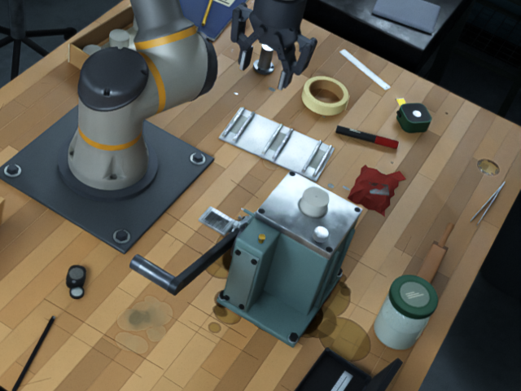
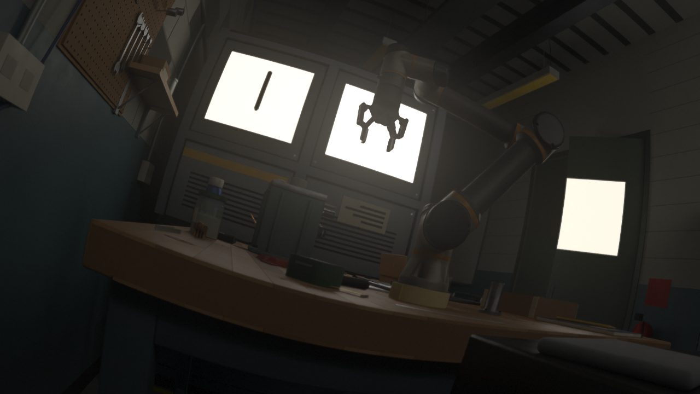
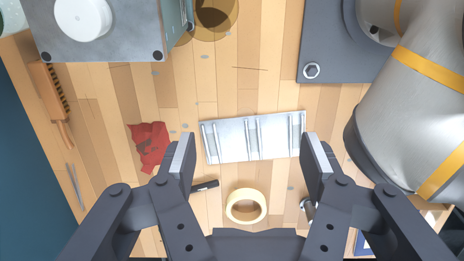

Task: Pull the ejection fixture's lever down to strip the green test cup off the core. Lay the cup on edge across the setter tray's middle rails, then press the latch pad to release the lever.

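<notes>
The pale test cup [image 1: 314, 201] sits upright on the core on the steel top plate of the teal ejection fixture [image 1: 286, 256], beside a small white knob [image 1: 320, 233]. The fixture's dark lever [image 1: 182, 272] juts out to its left, low over the bench, with a square metal latch pad [image 1: 216, 219] beside the pivot. The setter tray [image 1: 277, 143], a steel plate with three pairs of rails, lies empty on the bench behind the fixture, and my gripper [image 1: 266, 69] hangs high above its far side, open and holding nothing. From the wrist camera the tray [image 3: 253, 137] shows between my fingers [image 3: 247, 152].
Behind the tray lie a tape roll [image 1: 325, 95], a metal post [image 1: 264, 61] and a steel ruler [image 1: 364, 69]. A red marker [image 1: 367, 136], a green tape measure [image 1: 414, 117] and a red rag [image 1: 376, 188] lie right of the tray. A green-lidded jar [image 1: 405, 311] stands by the fixture; my base plate [image 1: 101, 176] is left.
</notes>
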